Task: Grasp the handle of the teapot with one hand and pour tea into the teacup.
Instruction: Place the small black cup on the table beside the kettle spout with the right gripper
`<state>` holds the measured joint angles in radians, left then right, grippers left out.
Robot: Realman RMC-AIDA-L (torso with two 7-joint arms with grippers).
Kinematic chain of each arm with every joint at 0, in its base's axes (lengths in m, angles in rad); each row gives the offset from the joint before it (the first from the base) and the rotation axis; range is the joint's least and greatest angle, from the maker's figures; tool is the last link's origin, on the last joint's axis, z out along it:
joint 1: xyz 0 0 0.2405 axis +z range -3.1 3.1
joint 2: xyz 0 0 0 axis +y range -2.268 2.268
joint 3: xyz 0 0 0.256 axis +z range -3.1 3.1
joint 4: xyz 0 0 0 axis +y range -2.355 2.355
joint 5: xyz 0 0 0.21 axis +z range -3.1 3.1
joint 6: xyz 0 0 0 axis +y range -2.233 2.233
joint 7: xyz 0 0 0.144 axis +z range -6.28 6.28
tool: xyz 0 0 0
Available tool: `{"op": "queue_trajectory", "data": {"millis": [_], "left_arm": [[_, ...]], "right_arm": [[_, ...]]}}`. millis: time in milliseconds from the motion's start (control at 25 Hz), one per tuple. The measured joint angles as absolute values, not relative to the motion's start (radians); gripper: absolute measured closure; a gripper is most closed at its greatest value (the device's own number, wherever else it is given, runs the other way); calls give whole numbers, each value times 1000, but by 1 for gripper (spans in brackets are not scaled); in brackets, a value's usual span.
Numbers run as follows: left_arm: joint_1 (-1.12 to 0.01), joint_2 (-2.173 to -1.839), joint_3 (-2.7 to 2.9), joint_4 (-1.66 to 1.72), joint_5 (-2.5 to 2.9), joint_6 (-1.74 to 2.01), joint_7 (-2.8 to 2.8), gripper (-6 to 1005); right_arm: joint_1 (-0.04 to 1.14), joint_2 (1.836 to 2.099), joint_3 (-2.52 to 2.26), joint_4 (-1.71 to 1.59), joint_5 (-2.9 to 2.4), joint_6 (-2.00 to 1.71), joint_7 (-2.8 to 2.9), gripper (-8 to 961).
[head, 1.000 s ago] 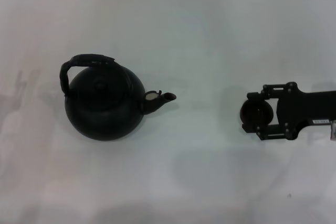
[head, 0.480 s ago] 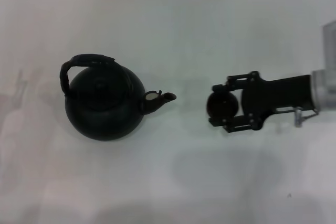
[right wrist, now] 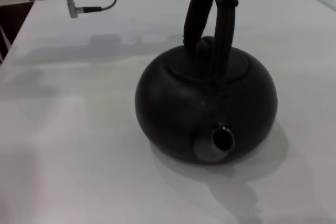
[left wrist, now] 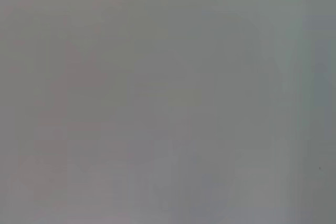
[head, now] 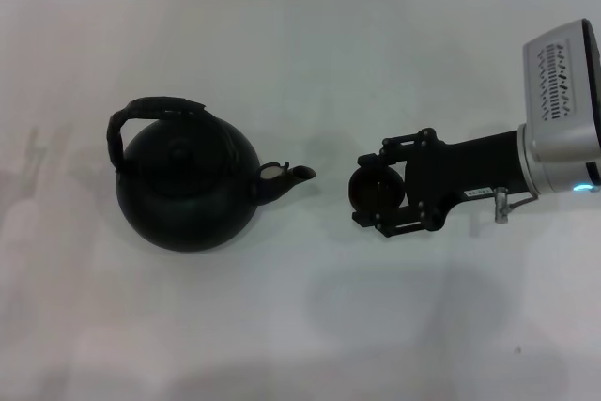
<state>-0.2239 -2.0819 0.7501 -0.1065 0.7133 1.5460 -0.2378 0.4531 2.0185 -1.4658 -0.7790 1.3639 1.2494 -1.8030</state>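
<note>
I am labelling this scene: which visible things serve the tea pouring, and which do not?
For the job: large matte-black round teapot; its dark arched handle; small dark round teacup, held in the right gripper.

Not part of it: only the plain white table.

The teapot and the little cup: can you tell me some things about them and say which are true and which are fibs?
1. The right gripper holds the teacup. True.
2. The teapot lies tipped on its side. False: it stands upright on the table.
3. The teapot's spout points toward the teacup. True.
4. The left gripper is grasping the handle. False: nothing touches the handle, and the left gripper is not in view.
5. The lid is off the teapot. False: it sits on top.
</note>
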Motion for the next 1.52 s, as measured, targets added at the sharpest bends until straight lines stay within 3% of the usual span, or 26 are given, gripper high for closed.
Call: {"op": "queue_trajectory", "data": {"millis": [1400, 1520], "left_arm": [[-222, -2082, 750, -110, 713, 1541, -238, 282], [-222, -2082, 750, -110, 713, 1542, -238, 281]], "right_arm": [[426, 2022, -1481, -736, 1366, 1178, -1863, 224], [426, 2022, -1480, -736, 1367, 1178, -1863, 145]]}}
